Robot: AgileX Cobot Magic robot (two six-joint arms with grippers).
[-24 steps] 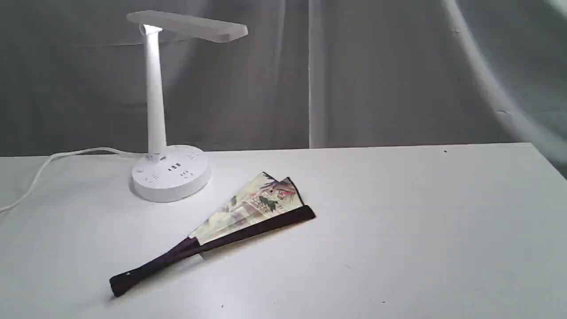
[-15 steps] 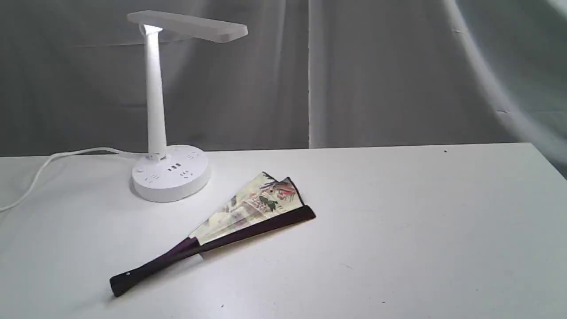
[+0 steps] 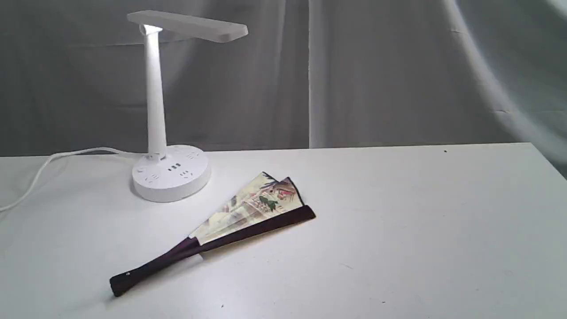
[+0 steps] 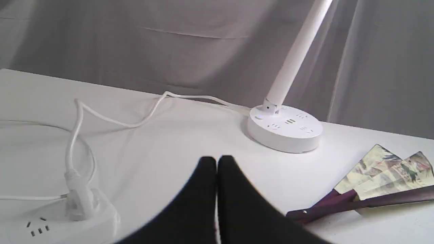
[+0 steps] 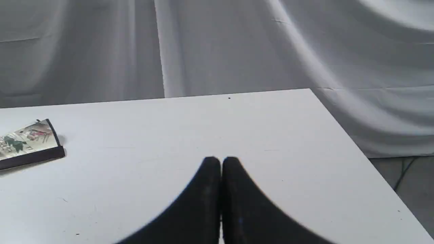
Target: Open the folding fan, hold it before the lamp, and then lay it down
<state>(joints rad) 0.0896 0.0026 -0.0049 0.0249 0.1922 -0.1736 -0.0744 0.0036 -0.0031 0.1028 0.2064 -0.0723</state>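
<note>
Externally, the folding fan (image 3: 248, 206) is seen lying barely spread near the lamp (image 3: 170, 175), whose base marks are too small to be read. At the left wrist, the left gripper (image 4: 217, 161) is shown clenched empty, lamp beyond its jaws, fan aside. At the right wrist, the right gripper (image 5: 221, 161) is clenched empty, fan well apart from its jaws.

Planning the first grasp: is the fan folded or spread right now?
Mostly folded: the fan lies flat on the table, only a few painted pleats showing beside its dark guard.
</note>
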